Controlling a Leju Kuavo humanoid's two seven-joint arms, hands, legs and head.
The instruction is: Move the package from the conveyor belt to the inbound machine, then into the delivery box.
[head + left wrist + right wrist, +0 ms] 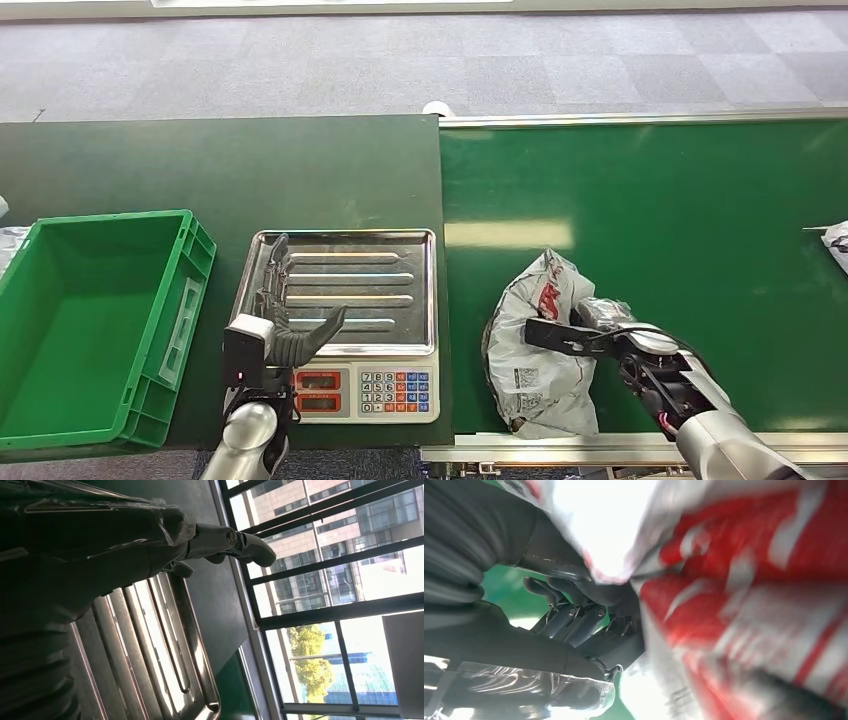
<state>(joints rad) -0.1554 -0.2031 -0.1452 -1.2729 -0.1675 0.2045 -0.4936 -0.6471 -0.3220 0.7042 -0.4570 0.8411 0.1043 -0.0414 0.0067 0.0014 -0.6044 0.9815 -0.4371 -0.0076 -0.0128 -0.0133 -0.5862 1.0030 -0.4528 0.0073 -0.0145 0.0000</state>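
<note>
Green conveyor belt (pixel 700 220): package (pixel 540 345) lies lengthwise away from robot, right hand (pixel 585 340) grasping it.

Conveyor belt (pixel 650 200): bright green, edged with a silver rail. Tabletop (pixel 220 170): darker green. Package (pixel 535 345): grey-white plastic with red lettering and a small black-printed label; in the right wrist view, blurred red and white bands (pixel 749 580). Scale (pixel 345 320): silver ribbed steel tray above a pale panel with red displays and white, blue and red keys. Crate (pixel 190 270): vivid green with a pale side label. Left hand (pixel 290 335): dark grey to black. Right hand (pixel 600 340): black fingers (pixel 550 335), silver forearm. Floor (pixel 400 60): grey carpet squares.
</note>
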